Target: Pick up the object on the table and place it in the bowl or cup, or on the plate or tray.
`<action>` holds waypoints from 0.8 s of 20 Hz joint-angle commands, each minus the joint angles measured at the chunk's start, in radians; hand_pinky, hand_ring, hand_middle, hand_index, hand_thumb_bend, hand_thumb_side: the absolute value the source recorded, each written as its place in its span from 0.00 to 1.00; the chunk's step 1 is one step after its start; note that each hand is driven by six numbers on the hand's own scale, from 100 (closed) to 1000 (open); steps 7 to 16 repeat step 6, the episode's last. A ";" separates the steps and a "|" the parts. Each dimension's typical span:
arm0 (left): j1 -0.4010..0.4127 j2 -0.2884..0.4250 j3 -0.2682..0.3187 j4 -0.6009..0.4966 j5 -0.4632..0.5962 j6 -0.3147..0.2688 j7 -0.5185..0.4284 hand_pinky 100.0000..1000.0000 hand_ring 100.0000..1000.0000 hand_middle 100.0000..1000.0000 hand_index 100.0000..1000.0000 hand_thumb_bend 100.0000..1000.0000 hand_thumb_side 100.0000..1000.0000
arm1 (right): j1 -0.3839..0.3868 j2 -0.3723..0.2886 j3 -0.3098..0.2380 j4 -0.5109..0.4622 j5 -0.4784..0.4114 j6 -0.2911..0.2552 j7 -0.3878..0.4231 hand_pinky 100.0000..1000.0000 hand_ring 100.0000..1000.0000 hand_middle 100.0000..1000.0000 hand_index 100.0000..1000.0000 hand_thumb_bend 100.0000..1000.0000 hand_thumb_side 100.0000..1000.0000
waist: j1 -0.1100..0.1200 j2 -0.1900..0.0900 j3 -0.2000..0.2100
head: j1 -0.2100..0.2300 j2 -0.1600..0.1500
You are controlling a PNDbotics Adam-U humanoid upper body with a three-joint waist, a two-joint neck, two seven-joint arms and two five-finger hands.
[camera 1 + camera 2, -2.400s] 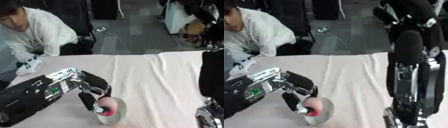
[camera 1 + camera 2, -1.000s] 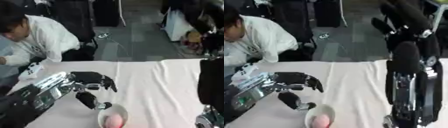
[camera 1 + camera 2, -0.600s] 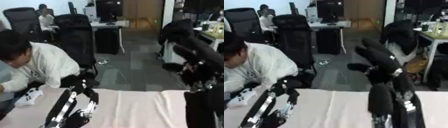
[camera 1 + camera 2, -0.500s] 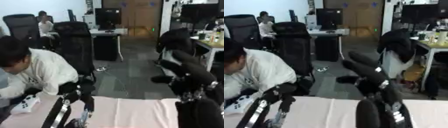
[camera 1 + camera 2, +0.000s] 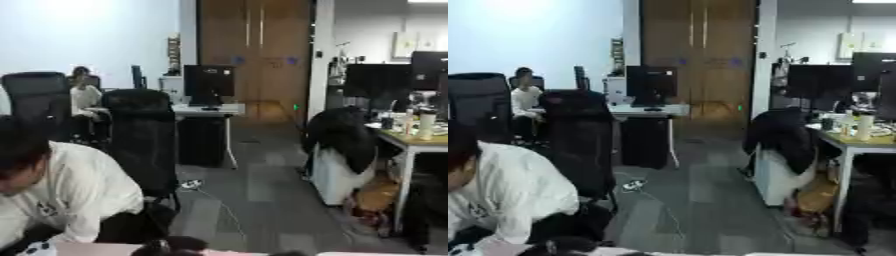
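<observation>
Progress could not be judged: only a pale sliver of table [image 5: 96, 249] showed, and neither robot hand's state was visible.

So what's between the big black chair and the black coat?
Mostly grey floor, with a small white thing near the chair; left eye view shows it.

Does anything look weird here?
Yes. The view looks out across the room instead of down at the work. Only a thin strip of the table shows at the bottom edge, and no bowl, plate or object is visible.
</observation>
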 commanded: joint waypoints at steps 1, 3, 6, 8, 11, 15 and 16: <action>-0.018 0.024 0.007 -0.016 0.028 -0.027 -0.044 0.56 0.57 0.77 0.82 0.00 0.68 | -0.019 0.014 -0.002 -0.011 -0.027 -0.028 0.045 0.49 0.65 0.67 0.62 0.00 0.33 | 0.003 -0.020 0.004 | 0.008 -0.018; -0.019 0.024 0.012 -0.016 0.032 -0.037 -0.053 0.56 0.58 0.78 0.81 0.00 0.68 | -0.017 0.015 -0.004 -0.020 -0.041 -0.045 0.055 0.49 0.64 0.66 0.62 0.00 0.23 | 0.003 -0.024 0.007 | -0.031 -0.034; -0.021 0.024 0.020 -0.016 0.030 -0.045 -0.060 0.58 0.58 0.78 0.80 0.00 0.68 | -0.017 0.014 -0.006 -0.028 -0.048 -0.063 0.070 0.48 0.64 0.66 0.62 0.00 0.14 | 0.003 -0.025 0.009 | -0.068 -0.053; -0.021 0.024 0.020 -0.016 0.030 -0.045 -0.060 0.58 0.58 0.78 0.80 0.00 0.68 | -0.017 0.014 -0.006 -0.028 -0.048 -0.063 0.070 0.48 0.64 0.66 0.62 0.00 0.14 | 0.003 -0.025 0.009 | -0.068 -0.053; -0.021 0.024 0.020 -0.016 0.030 -0.045 -0.060 0.58 0.58 0.78 0.80 0.00 0.68 | -0.017 0.014 -0.006 -0.028 -0.048 -0.063 0.070 0.48 0.64 0.66 0.62 0.00 0.14 | 0.003 -0.025 0.009 | -0.068 -0.053; -0.021 0.024 0.020 -0.016 0.030 -0.045 -0.060 0.58 0.58 0.78 0.80 0.00 0.68 | -0.017 0.014 -0.006 -0.028 -0.048 -0.063 0.070 0.48 0.64 0.66 0.62 0.00 0.14 | 0.003 -0.025 0.009 | -0.068 -0.053; -0.021 0.024 0.020 -0.016 0.030 -0.045 -0.060 0.58 0.58 0.78 0.80 0.00 0.68 | -0.017 0.014 -0.006 -0.028 -0.048 -0.063 0.070 0.48 0.64 0.66 0.62 0.00 0.14 | 0.003 -0.025 0.009 | -0.068 -0.053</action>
